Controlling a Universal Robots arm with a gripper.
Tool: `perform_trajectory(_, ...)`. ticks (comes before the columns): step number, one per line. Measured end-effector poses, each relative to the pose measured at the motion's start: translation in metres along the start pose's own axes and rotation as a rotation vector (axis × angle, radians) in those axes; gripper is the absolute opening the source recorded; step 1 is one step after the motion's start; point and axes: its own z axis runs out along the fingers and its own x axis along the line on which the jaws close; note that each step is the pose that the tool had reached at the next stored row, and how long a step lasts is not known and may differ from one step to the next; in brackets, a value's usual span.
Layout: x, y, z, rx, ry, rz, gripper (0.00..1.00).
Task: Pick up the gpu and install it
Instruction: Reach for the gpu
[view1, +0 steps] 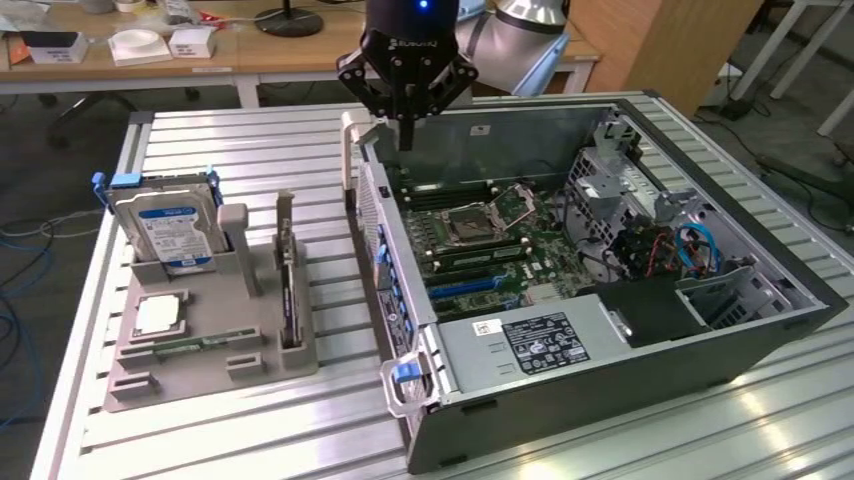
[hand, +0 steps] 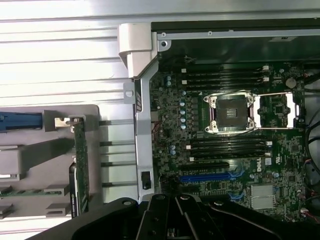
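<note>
Gripper (view1: 404, 135): fingers closed together, nothing held. It hangs above the rear edge of the open computer case (view1: 747, 330), at the corner on the side facing the parts tray. Inside the case, the motherboard (view1: 481, 240) lies exposed, with the CPU socket (hand: 232, 112) in the middle and a blue expansion slot (hand: 205, 177) towards the case's front. Outside the case, just beside its wall on the exterior view's left, a grey parts tray (view1: 214, 375) rests on the slatted table (view1: 240, 140). The gpu (view1: 287, 290) stands on its long edge in the tray slot nearest the case, well apart from the gripper and untouched. The hard drive (view1: 167, 230) stands farther from the case. Assessment: the card is judged light and stiff but thin and fragile, with components on its faces. A hold across its thickness on the exposed upper edge, near mid-length, appears soundest. A firm squeeze on the cooler side, or any twist in the slot, risks damage.
</note>
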Motion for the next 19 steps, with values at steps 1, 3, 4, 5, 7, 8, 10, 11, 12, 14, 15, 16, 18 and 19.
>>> perform_trajectory(1, 0.001, -0.0001, 0.0000, 0.0000, 0.0000, 0.000, 0.10)
perform_trajectory(3, 0.004, -0.0003, -0.0001, 0.0000, 0.0000, 0.000, 0.10)
perform_trajectory(4, 0.005, -0.0003, -0.0001, 0.0000, 0.0000, 0.000, 0.10)
perform_trajectory(5, 0.006, -0.0004, -0.0002, 0.0000, 0.0000, 0.000, 0.10)
perform_trajectory(7, 0.009, -0.0007, -0.0002, 0.0000, 0.0000, 0.000, 0.10)
perform_trajectory(8, 0.011, -0.0008, -0.0003, 0.0001, 0.0000, 0.000, 0.10)
perform_trajectory(10, 0.013, -0.0010, -0.0003, 0.0000, 0.0000, 0.000, 0.10)
perform_trajectory(11, 0.015, -0.0011, -0.0004, 0.0000, -0.0001, 0.000, 0.10)
perform_trajectory(12, 0.016, -0.0012, -0.0004, 0.0000, 0.0000, 0.000, 0.10)
perform_trajectory(14, 0.018, -0.0014, -0.0005, 0.0000, 0.0000, 0.000, 0.10)
perform_trajectory(15, 0.020, -0.0015, -0.0005, 0.0000, 0.0000, 0.000, 0.10)
perform_trajectory(16, 0.021, -0.0016, -0.0006, 0.0000, 0.0000, 0.000, 0.10)
perform_trajectory(18, 0.023, -0.0017, -0.0006, 0.0000, 0.0000, 0.000, 0.10)
perform_trajectory(19, 0.024, -0.0018, -0.0006, 0.0000, -0.0001, 0.000, 0.10)
